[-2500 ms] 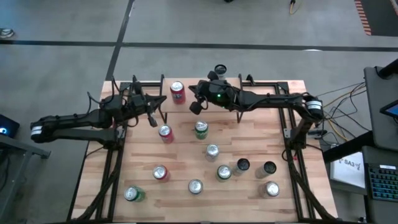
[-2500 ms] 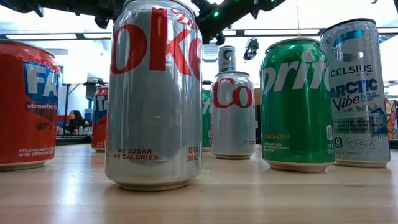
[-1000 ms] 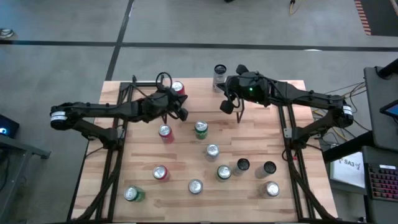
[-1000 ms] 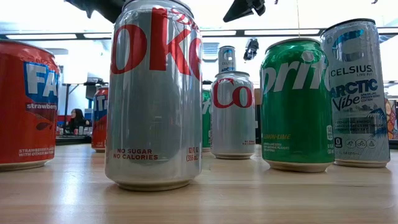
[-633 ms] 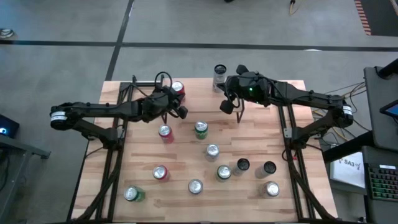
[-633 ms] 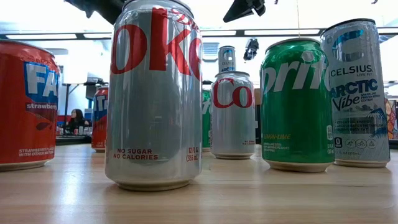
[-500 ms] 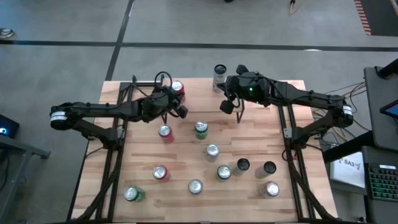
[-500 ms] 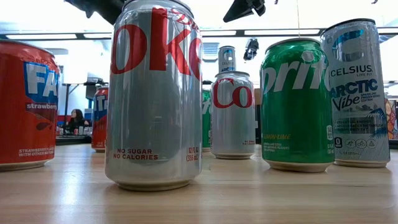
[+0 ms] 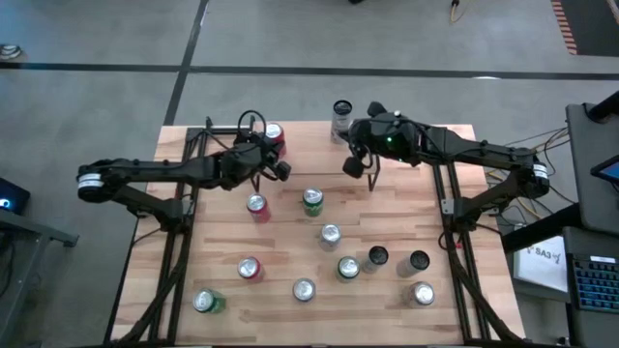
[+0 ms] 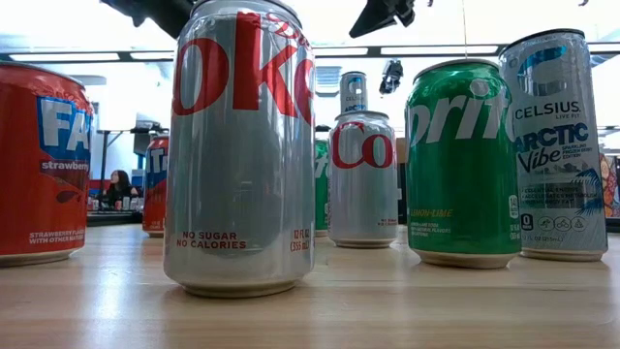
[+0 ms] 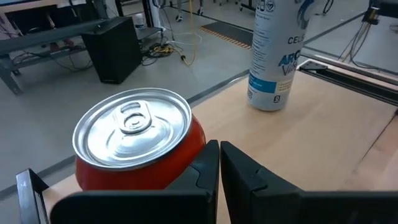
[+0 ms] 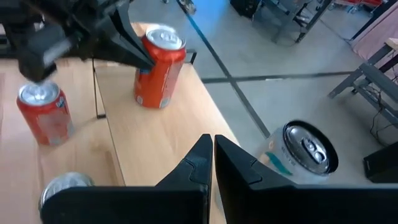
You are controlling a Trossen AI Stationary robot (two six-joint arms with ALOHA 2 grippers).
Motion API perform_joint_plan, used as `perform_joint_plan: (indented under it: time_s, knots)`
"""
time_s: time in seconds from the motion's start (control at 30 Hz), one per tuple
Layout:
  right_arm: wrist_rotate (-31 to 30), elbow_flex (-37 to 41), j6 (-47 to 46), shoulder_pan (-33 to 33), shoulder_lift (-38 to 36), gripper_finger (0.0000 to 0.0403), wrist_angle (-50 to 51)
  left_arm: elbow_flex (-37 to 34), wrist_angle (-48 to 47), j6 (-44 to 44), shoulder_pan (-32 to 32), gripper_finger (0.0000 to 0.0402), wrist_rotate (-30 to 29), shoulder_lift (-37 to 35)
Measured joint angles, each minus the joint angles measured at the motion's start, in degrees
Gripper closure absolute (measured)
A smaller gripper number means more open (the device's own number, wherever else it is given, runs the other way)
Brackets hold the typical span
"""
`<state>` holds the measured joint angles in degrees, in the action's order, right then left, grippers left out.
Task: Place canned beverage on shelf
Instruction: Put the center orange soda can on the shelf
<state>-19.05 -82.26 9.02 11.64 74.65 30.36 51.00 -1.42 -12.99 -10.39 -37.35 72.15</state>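
Shelf [image 9: 426,135] carries two cans on its far edge: a red can [image 9: 274,136] at 11 o'clock and a white can [image 9: 340,113] at 12 o'clock. The left gripper [image 9: 280,170], jaws pressed together, hangs beside the red can; the right gripper [image 9: 354,166], also closed and empty, hangs near the white one. Ten more cans stand on the table [image 9: 484,290] below.

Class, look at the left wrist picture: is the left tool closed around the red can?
No. The left tool is shut on nothing, its fingers pressed together beside the red can, which stands free on the shelf.
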Motion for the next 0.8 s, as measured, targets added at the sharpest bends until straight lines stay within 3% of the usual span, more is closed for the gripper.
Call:
perform_joint_plan:
  time_s: [0.2,0.3,0.37,0.5,0.63,0.8]
  knots:
    - [0.31,0.02,0.0,0.0,-0.23,0.0394,4.91,0.0,-3.33,1.65,0.1,0.0402,12.05,-3.53]
    - [3.95,0.03,0.1,0.03,-0.66,0.0394,6.66,-0.02,-4.91,6.26,0.1,0.0402,20.65,-4.63]
    - [6.97,0.34,0.94,0.27,-1.04,0.0394,6.94,-0.02,-5.01,8.82,0.13,0.0402,23.18,-4.67]
    - [12.12,1.67,1.86,0.38,-2.42,0.0394,6.76,-0.02,-4.76,9.13,0.07,0.0402,19.35,-3.24]
    - [13.13,3.5,0.65,0.19,-4.14,0.0394,6.58,-0.02,-4.67,7.76,0.08,0.0402,14.56,-1.86]
    - [14.89,6.95,-0.69,-0.02,-6.18,0.0394,6.26,-0.04,-5.27,5.98,0.08,0.0402,13.28,-0.89]
